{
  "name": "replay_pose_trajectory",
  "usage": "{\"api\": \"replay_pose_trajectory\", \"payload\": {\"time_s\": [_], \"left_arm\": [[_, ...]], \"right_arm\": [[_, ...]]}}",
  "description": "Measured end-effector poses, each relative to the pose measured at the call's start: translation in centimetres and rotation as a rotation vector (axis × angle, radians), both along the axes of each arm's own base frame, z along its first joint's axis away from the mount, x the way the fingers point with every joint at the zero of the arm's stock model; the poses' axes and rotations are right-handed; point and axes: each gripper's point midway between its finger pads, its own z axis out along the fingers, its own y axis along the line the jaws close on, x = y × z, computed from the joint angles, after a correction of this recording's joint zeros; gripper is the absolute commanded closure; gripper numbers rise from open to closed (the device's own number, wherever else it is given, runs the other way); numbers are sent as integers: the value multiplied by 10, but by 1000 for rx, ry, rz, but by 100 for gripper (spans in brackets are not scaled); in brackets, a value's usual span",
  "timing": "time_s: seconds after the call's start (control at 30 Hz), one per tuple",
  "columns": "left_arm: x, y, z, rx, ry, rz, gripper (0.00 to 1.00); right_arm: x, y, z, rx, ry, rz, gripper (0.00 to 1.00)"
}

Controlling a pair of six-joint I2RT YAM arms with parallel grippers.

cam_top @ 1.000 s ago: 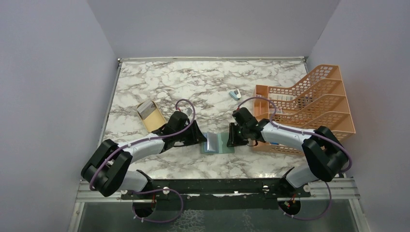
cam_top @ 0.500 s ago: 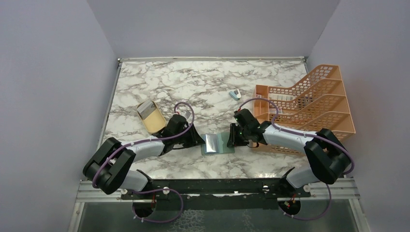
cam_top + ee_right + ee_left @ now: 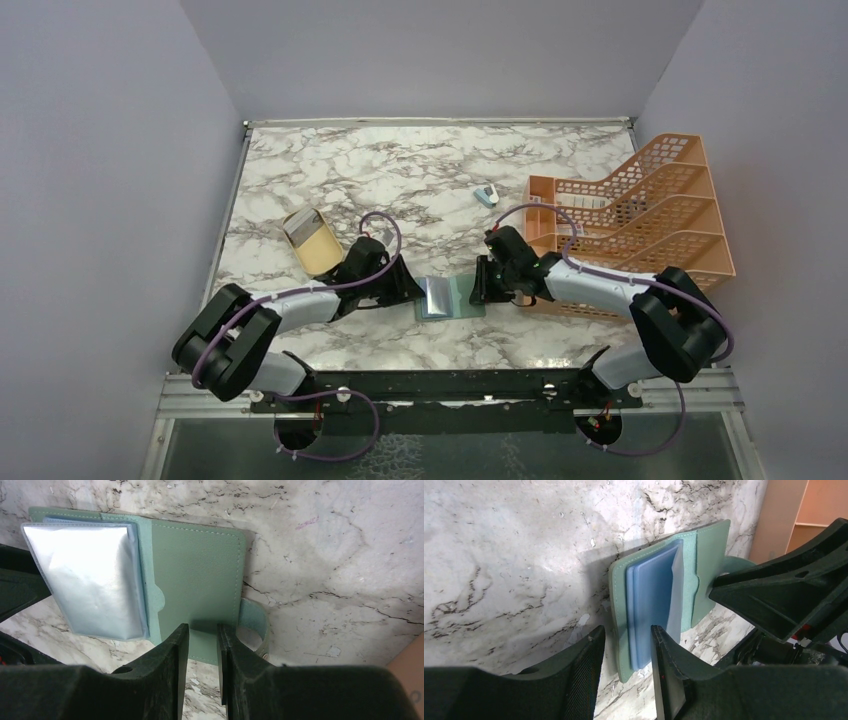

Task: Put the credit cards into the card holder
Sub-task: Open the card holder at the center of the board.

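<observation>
Card holder [image 3: 200, 565]: grey-green, lying open just to the near side of the desk's [image 3: 400, 180] middle, pale blue sleeves uppermost. Left claw [image 3: 626, 635]: spread, straddling the sleeves' end. Right claw [image 3: 202, 627]: narrowly parted, tips on the right cover. Credit cards [image 3: 300, 228]: in tan dish [image 3: 322, 270], toward the left edge.

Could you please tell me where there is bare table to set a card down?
The table behind the dish and gadget is bare, as is the stretch between them. It is crowded around the wallet and beside the rack.
</observation>
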Motion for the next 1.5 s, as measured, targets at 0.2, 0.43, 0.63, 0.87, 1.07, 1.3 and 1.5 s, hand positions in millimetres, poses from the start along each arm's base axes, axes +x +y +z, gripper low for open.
{"api": "replay_pose_trajectory", "payload": {"time_s": [0.2, 0.43, 0.63, 0.87, 1.07, 1.3, 1.5], "left_arm": [[1, -9, -8, -41, 34, -5, 70], [-1, -17, -1, -107, 47, -14, 100], [-2, -22, 13, -157, 35, -32, 100], [-6, -25, 35, -199, 14, -51, 100], [-8, -21, 38, -153, 36, -56, 100], [-8, -14, 39, -112, 42, -37, 100], [-12, -11, 34, -88, 64, -30, 100]], "right_arm": [[0, 0, 0, 6, -5, -1, 73], [0, 1, 0, 7, -5, -1, 73], [-3, 3, 4, 29, -1, 16, 63], [-3, 15, 37, 102, -18, 46, 56], [-4, 38, 61, 196, -18, 92, 53], [-13, 58, 66, 257, 35, 120, 42], [-21, 80, 65, 278, 63, 157, 36]]}}
